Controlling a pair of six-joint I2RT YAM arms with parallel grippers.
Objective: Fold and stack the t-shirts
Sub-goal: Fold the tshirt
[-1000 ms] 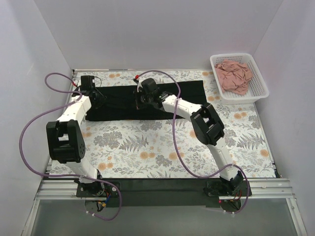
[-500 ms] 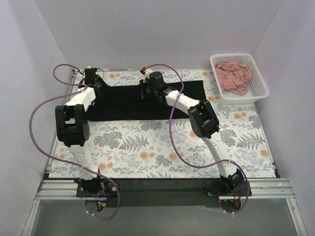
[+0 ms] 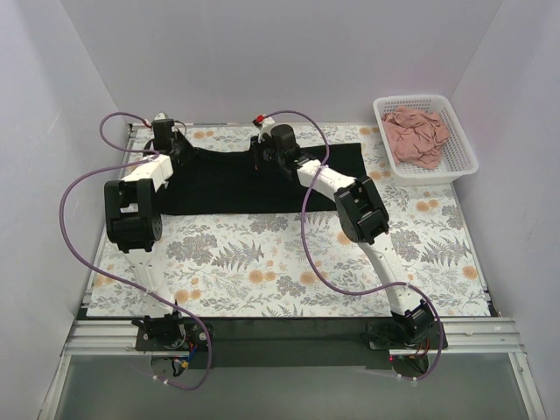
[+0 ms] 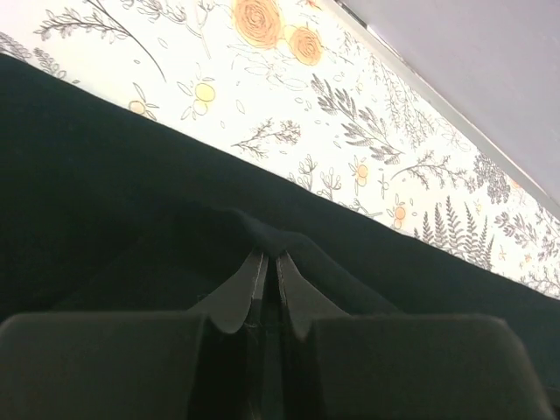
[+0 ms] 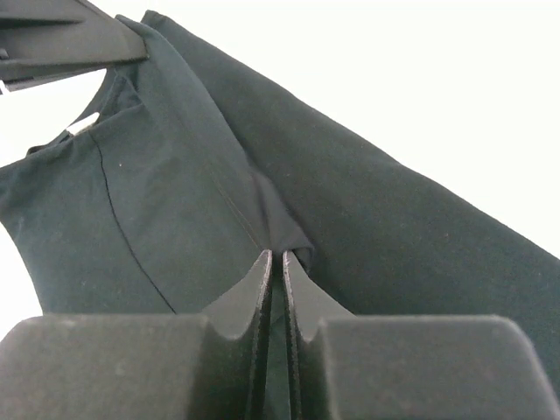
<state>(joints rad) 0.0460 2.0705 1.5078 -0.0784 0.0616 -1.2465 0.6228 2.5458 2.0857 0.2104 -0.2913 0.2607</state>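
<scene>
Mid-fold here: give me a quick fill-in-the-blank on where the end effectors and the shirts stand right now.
The left end effector and the right end effector are each ____ on a pinch of the black t-shirt.
The pink t-shirt lies crumpled ____ the white basket.
The number of t-shirts lying on the floral table is ____.
Missing words: shut; in; one.

Lab rig: white booth walls [image 3: 280, 52], aluminium rail [image 3: 481, 333].
</scene>
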